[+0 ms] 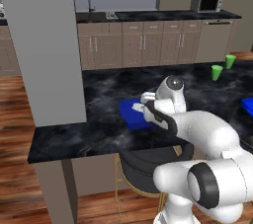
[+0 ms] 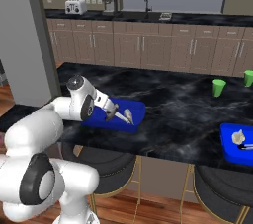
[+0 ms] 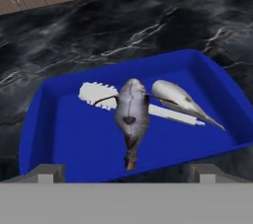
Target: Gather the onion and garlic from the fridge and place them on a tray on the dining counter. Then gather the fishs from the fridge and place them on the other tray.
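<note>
A blue tray [image 3: 44, 119] lies on the black marble dining counter [image 3: 74, 35], just below my gripper [image 3: 124, 172]. Two silver-grey fish rest in it: one [image 3: 132, 119] in the middle, one [image 3: 180, 100] to its right. Under them lies a white brush-like piece [image 3: 98, 93]. My fingertips [image 3: 47, 171] stand wide apart with nothing between them, so the gripper is open. From the right base view the gripper [image 2: 116, 114] hangs over the tray [image 2: 138, 107] beside a fish [image 2: 128, 114]. A second blue tray [image 2: 232, 151] holds the pale garlic [image 2: 238, 135]. Onion and fridge are out of view.
Two green cups [image 2: 218, 88] [image 2: 248, 78] stand on the counter's far right. A grey pillar [image 1: 49, 45] rises at the counter's left end. Dark stools [image 2: 106, 161] sit under the near edge. Beige cabinets [image 2: 143, 50] line the back wall.
</note>
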### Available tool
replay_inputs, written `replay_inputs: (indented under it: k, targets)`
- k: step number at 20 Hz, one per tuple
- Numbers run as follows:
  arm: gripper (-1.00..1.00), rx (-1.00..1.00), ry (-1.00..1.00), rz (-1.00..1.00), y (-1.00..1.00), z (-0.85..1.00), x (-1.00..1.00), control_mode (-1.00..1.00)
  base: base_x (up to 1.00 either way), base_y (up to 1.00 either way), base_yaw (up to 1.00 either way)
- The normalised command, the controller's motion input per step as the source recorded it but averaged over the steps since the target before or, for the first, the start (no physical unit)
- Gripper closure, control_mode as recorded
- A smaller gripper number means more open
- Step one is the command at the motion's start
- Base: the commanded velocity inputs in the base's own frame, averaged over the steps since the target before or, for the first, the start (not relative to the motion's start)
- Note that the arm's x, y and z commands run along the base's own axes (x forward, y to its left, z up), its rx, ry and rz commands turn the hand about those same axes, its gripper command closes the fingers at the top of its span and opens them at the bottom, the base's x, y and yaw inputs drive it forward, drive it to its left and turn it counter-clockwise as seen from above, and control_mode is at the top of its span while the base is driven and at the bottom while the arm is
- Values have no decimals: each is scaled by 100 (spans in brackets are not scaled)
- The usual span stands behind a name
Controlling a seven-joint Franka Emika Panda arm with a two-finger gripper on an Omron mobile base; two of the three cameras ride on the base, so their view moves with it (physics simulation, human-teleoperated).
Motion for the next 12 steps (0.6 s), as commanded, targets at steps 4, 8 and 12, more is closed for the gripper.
replay_inputs:
  k: [4,8,12]
  targets:
    - [-100,0,0,-1,0,57,-55,-100,0,0,0]
    - [-100,0,0,-1,0,58,-78,-100,0,0,0]
    - [-100,0,-3,-2,0,55,-91,-100,0,0,0]
